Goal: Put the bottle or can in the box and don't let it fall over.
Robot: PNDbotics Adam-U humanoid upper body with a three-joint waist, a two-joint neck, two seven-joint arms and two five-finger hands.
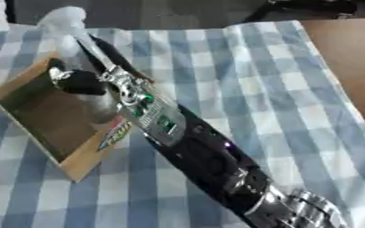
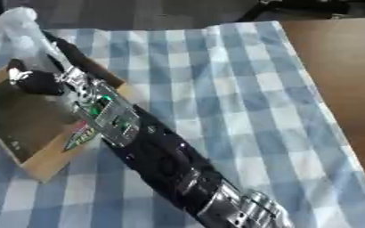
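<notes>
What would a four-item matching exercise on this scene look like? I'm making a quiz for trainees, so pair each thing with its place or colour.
Things:
1. box
2. bottle
3. cloth
4. right hand

Descriptions:
A. blue and white checks
B. over the box, fingers spread beside the bottle
C. open cardboard, on the cloth at the view's left
D. pale and clear, its top above the box's far edge

Pairs: 1-C, 2-D, 3-A, 4-B
</notes>
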